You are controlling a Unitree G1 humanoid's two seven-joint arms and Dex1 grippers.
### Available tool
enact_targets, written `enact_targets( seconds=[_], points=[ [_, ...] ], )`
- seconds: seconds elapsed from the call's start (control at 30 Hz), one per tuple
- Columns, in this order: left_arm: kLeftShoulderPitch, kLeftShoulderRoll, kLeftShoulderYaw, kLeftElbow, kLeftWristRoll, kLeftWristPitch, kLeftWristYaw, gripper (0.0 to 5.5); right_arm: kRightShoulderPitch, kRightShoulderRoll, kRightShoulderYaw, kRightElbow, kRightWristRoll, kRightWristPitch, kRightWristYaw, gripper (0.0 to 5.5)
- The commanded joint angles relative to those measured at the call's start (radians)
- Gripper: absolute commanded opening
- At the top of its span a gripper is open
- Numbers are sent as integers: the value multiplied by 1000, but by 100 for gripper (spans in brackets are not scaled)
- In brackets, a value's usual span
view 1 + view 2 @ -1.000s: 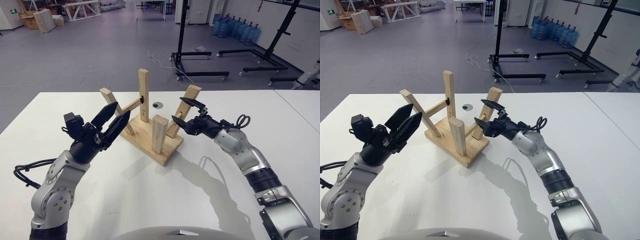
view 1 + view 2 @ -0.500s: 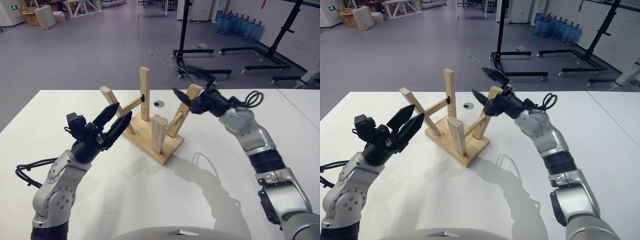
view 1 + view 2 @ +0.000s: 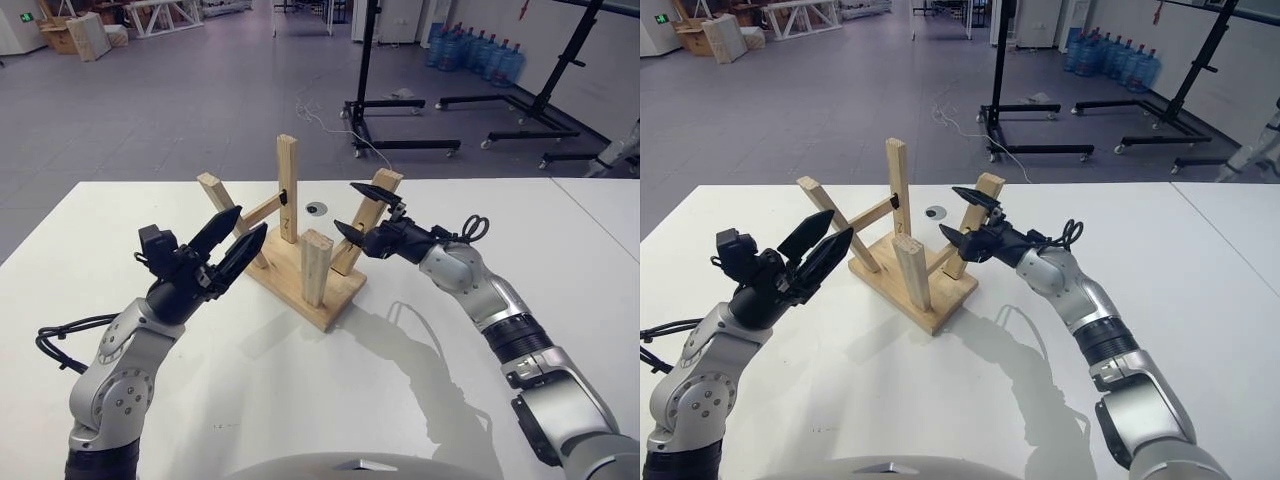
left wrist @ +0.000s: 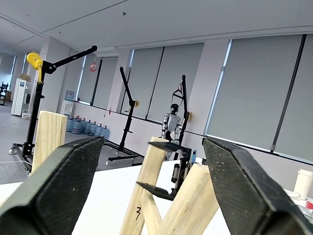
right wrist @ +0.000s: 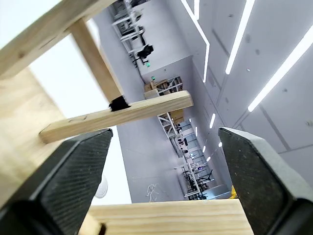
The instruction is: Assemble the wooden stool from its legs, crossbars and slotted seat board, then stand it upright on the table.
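**Stool upside down, legs in the air**

The pale wooden stool (image 3: 300,262) rests inverted, its seat board (image 3: 330,300) flat on the table. Four legs rise from the board. The back leg (image 3: 288,188) and the near leg (image 3: 316,268) stand upright, while the left leg (image 3: 216,193) and the right leg (image 3: 346,258) splay outward. One crossbar (image 3: 265,209) joins the left and back legs.

Probably a robotics lab: black gantry stands (image 3: 367,50), water jugs (image 3: 472,50), crates (image 3: 90,38)
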Motion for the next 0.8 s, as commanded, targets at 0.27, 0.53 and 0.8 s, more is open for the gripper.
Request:
enact_targets(
  seconds=[0.27,0.53,0.8],
  points=[
    [5,0,-13,-31,-29,12,-18,370,-265,27,-316,301,410,295,74,400],
    [28,62,-22,-72,-114,65,-115,370,-367,123,-356,682,491,270,286,400],
    [-68,90,-209,47,167,55,-128,370,-374,203,-375,724,523,246,393,400]
  ],
)
